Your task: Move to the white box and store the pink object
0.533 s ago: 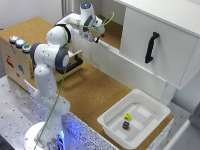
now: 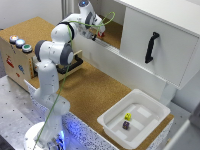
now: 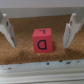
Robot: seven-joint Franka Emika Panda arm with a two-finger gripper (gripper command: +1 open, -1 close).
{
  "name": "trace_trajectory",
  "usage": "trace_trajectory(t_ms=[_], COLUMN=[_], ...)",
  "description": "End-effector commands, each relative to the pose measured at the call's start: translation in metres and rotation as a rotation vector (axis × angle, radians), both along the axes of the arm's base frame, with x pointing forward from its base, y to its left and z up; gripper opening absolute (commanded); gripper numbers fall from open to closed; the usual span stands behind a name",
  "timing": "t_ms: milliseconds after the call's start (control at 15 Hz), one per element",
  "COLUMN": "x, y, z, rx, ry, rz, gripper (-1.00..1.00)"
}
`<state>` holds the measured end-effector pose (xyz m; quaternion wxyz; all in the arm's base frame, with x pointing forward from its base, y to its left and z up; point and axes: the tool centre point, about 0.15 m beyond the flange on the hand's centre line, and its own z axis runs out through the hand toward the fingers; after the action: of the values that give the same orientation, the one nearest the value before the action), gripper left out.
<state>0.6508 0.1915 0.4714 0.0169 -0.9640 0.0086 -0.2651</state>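
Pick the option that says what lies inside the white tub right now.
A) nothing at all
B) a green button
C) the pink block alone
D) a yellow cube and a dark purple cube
D: the exterior view shows a yellow cube and a dark purple cube in the white box, while the pink object sits between the fingers of the gripper.

Pincer [image 3: 39, 31] finger tops cut off; ext view blurry.

pink object [image 3: 42, 40] sitting on cork-looking brown surface [image 3: 25, 57], letters on its faces, gripper [image 3: 39, 31] fingers [image 3: 7, 30] spread wide either side, not touching it
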Motion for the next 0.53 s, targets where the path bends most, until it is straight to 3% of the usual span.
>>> trace_trajectory(t_ms=[0, 467], x=[0.032, 0.036], y=[-0.002, 0.002], z=[0.001, -0.005], rx=[-0.051, -0.066], ry=[0.071, 0.085], rz=[0.004, 0.019], gripper=[-1.00, -1.00])
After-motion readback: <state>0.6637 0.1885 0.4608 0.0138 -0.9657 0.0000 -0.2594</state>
